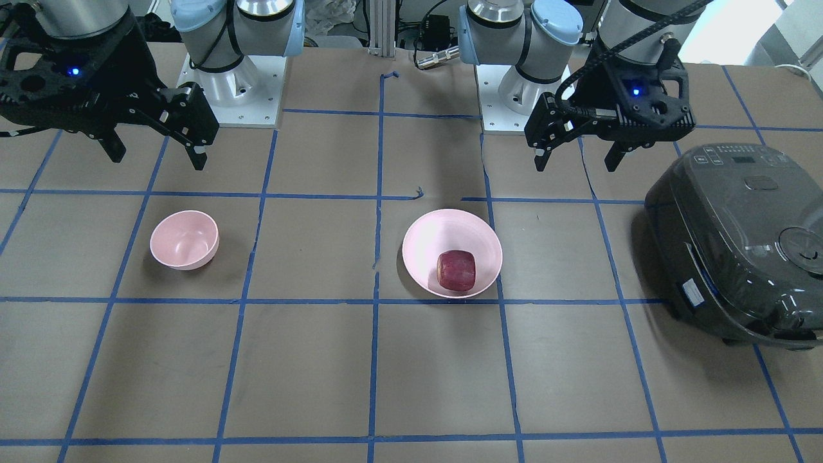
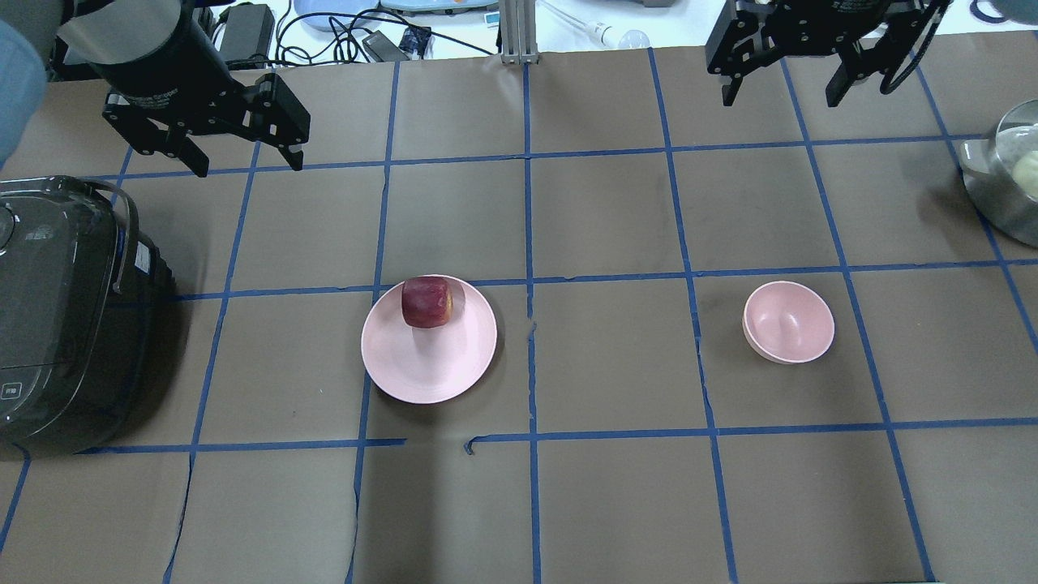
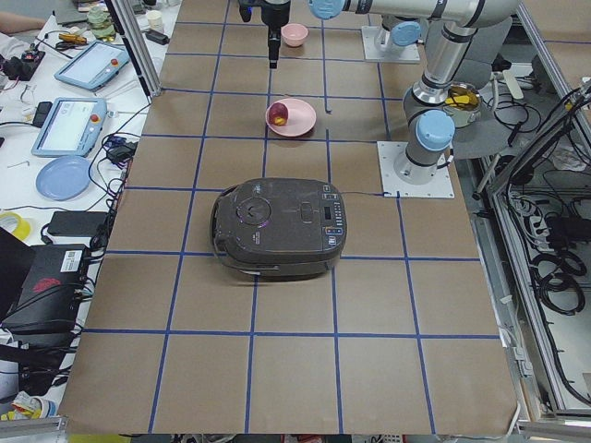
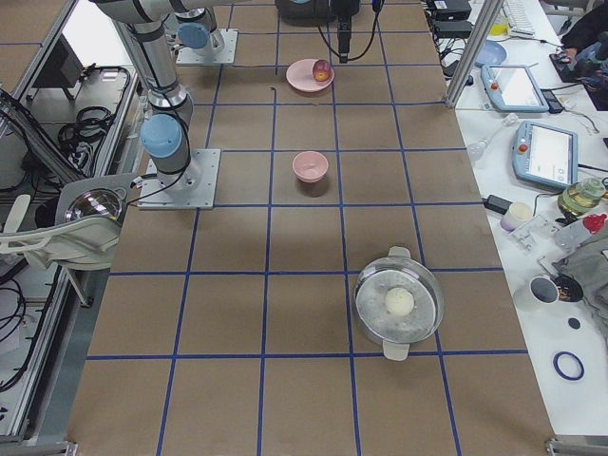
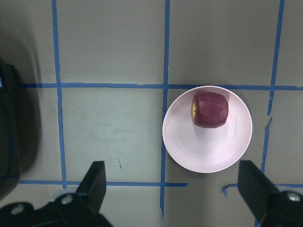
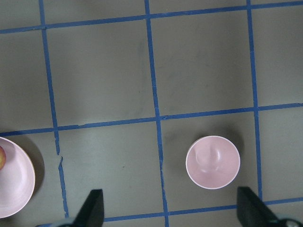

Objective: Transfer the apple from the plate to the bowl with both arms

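The dark red apple (image 2: pixel 426 302) lies on the far side of the wide pale pink plate (image 2: pixel 430 365), left of the table's middle; it also shows in the front view (image 1: pixel 456 271) and the left wrist view (image 5: pixel 209 109). The small deep pink bowl (image 2: pixel 788 322) stands empty to the right, and shows in the right wrist view (image 6: pixel 212 162). My left gripper (image 2: pixel 247 162) is open and empty, raised high, back left of the plate. My right gripper (image 2: pixel 782 91) is open and empty, raised high, behind the bowl.
A dark rice cooker (image 2: pixel 61 312) stands at the table's left edge. A steel pot (image 2: pixel 1005 182) with a pale round thing inside sits at the right edge. Blue tape lines cross the brown table cover (image 2: pixel 608 503). Cables and devices lie beyond the far edge.
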### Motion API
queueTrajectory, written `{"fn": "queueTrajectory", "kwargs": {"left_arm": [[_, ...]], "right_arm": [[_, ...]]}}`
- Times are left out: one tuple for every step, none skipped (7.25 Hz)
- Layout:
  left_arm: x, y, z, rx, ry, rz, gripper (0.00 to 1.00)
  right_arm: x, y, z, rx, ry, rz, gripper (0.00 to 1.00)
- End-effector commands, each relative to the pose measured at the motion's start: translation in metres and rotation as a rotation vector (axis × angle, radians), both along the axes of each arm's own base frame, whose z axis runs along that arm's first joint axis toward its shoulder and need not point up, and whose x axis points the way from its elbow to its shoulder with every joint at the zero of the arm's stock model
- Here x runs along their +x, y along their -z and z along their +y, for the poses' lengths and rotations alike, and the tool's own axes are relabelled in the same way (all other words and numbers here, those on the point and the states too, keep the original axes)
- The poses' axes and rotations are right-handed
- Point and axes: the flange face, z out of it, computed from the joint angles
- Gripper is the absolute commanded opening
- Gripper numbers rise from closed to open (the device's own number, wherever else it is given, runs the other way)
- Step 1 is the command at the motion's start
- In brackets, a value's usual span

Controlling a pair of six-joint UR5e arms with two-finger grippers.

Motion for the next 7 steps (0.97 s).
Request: {"fn": "queueTrajectory", "kwargs": {"left_arm": [[-0.0012,0.0009,0.0007,0.001,0.002,0.001,1.0],[-0.0016,0.0009,0.0,0.001,0.003,0.006,1.0],[-0.0015,0.0036,-0.0011,0.004,0.002,0.004,1.0],[-0.0018,0.0058,-0.0022,0.007,0.003,0.007,1.0],[-0.0018,0.0058,-0.0023,0.007,0.001,0.007,1.0],[-0.0019,0.0064,-0.0029,0.007,0.001,0.009,1.0],[-0.0033,0.0085,-0.0036,0.01,0.001,0.008,1.0]], "right_arm": [[-0.0003,0.0003,0.0,0.001,0.0,-0.001,1.0],[0.0035,0.0007,0.0005,0.005,-0.005,-0.031,1.0],[0.004,0.0013,-0.0002,0.005,-0.007,-0.036,1.0],[0.004,0.0016,0.0,0.008,-0.008,-0.036,1.0],[0.004,0.0026,-0.0004,0.011,-0.013,-0.035,1.0],[0.004,0.0018,0.0002,0.009,-0.011,-0.035,1.0],[0.004,0.0017,0.0,0.008,-0.007,-0.036,1.0]]}}
